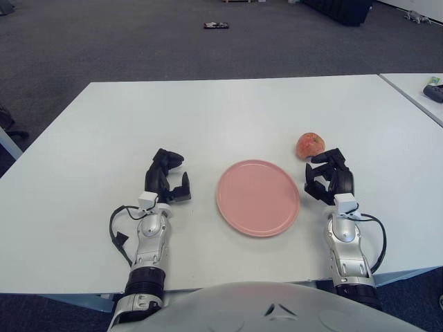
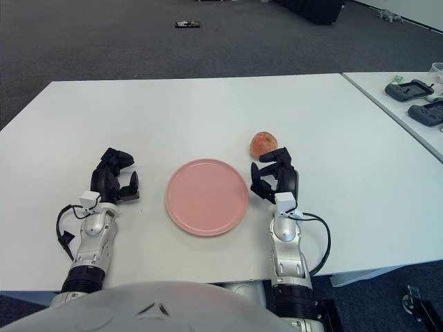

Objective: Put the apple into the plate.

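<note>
Still outside the plate: apple beside the right hand

Seen on a white counter (image 1: 228,111): a pink plate (image 1: 258,197), round and bare, set near the front edge between the two hands. Beyond the plate's right rim, and apart from it, lay the apple (image 1: 310,145), red with yellowish patches, resting on the counter surface. Just nearer than the fruit showed the right hand (image 1: 329,176), black fingers (image 2: 266,173) curled loosely and parted, closed around nothing; tips close to the apple's near side, though contact could not be made out from either eye. Behind it ran the silver forearm with a black cable looping off its outer side.

Left of the plate, well apart from the apple, showed the left hand (image 1: 167,180), fingers likewise bent but spread, gripping nothing, with its own cable curling at the wrist.

Farther off: a second white table (image 2: 401,104) at the right edge, carrying dark handheld devices (image 2: 414,90). Grey carpet (image 1: 104,41) beyond the counter, with a small dark object (image 1: 216,25) lying on it. Along the bottom of both views, the robot's pale grey torso (image 1: 277,308).
</note>
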Tool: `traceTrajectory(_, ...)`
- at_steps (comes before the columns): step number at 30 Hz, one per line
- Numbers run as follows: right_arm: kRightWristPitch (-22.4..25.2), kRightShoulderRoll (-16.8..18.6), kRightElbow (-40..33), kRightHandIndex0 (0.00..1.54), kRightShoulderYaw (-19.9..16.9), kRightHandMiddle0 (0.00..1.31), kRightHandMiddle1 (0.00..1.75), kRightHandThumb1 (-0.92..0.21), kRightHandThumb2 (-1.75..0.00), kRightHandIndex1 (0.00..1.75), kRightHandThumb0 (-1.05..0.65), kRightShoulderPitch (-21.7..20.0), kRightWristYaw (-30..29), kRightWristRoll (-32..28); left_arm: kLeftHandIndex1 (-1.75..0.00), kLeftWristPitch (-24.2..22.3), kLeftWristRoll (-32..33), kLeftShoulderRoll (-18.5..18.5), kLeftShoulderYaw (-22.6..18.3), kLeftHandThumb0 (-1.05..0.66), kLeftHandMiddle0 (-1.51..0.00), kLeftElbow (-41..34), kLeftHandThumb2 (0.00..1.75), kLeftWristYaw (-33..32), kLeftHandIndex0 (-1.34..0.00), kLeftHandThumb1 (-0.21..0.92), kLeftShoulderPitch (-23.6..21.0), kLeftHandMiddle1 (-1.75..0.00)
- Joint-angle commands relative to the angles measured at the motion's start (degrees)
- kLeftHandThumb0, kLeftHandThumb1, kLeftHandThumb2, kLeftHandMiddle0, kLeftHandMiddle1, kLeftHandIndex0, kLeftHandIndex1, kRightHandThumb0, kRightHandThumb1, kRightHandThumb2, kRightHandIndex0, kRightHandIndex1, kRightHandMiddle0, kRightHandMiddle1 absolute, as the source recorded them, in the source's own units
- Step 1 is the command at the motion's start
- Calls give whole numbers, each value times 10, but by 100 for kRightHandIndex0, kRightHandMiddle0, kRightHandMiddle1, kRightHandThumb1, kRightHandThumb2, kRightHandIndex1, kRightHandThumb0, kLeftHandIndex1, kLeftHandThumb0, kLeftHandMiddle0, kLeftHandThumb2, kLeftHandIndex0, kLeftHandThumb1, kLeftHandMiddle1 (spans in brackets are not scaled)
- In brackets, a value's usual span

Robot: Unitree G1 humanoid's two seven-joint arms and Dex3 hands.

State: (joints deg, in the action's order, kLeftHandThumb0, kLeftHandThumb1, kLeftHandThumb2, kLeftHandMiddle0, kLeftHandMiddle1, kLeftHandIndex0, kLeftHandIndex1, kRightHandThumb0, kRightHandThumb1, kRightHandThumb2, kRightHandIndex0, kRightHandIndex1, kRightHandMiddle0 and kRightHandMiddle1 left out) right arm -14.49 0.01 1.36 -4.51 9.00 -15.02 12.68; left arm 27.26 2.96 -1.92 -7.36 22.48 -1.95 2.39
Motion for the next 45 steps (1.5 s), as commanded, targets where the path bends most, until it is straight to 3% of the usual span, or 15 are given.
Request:
traceTrajectory(1, -13, -4, -9, 65, 2, 37, 175, -63, -94, 152, -39, -14, -20, 23, -175, -20, -1, -3, 0, -1, -86, 25, 158, -5, -56, 7, 17, -163)
traceTrajectory(10, -17, -19, -25, 64, 9, 38, 175, -61, -95, 150, -40, -26, -62, 93, -175, -14, 6, -8, -2, -1, -81, 31, 158, -3, -54, 9, 15, -169)
traceTrajectory(15, -8, -33, -34, 56, 9, 33, 175, -70, -84, 148, -38, -42, -61, 106, -175, -7, 6, -10, -3, -1, -83, 34, 158, -4, -55, 8, 14, -167)
traceTrajectory(17, -1, -49, -27, 54, 6, 31, 175, -73, -80, 147, -37, -75, -56, 113, -175, -4, 5, -9, -3, -1, -83, 36, 158, -3, -55, 8, 13, -166)
traceTrajectory(19, 1, -66, -19, 48, 5, 26, 175, -80, -69, 145, -36, -96, -53, 123, -175, -1, 5, -9, -3, -1, -84, 37, 158, -2, -55, 7, 12, -165)
traceTrajectory(23, 6, -88, -13, 34, 11, 21, 175, -89, -56, 141, -36, -100, -56, 151, -175, -1, 6, -10, -3, -1, -85, 38, 159, -2, -55, 7, 11, -165)
traceTrajectory(26, 20, -102, -11, 11, 14, 19, 175, -91, -53, 138, -35, -104, -55, 170, -175, -1, 8, -11, -3, -1, -86, 40, 158, -1, -56, 6, 11, -163)
traceTrajectory(27, 24, -110, -6, 7, 14, 12, 164, -83, -68, 130, -48, -109, -55, 177, -175, -1, 8, -12, -4, -1, -86, 40, 158, -2, -56, 6, 10, -163)
traceTrajectory(30, 34, -128, 6, 2, 16, 4, 136, -64, -88, 102, -65, -122, -53, 191, -175, -1, 7, -12, -3, -1, -86, 42, 159, -3, -56, 6, 10, -163)
traceTrajectory(34, 59, -148, 18, 0, 23, 1, 108, -50, -97, 73, -70, -150, -22, 190, -175, 2, 4, -11, -3, -1, -86, 43, 159, -3, -56, 6, 10, -164)
traceTrajectory(40, 116, -181, 23, 0, 38, 0, 72, -41, -100, 25, -74, -186, 66, 178, -175, -2, -6, -11, -2, -1, -87, 41, 158, -13, -55, 6, 11, -161)
traceTrajectory(45, 157, -196, 35, 0, 55, 0, 41, -37, -100, 4, -76, -217, 105, 185, -175, -2, -9, -11, -1, -1, -87, 40, 158, -18, -55, 6, 11, -162)
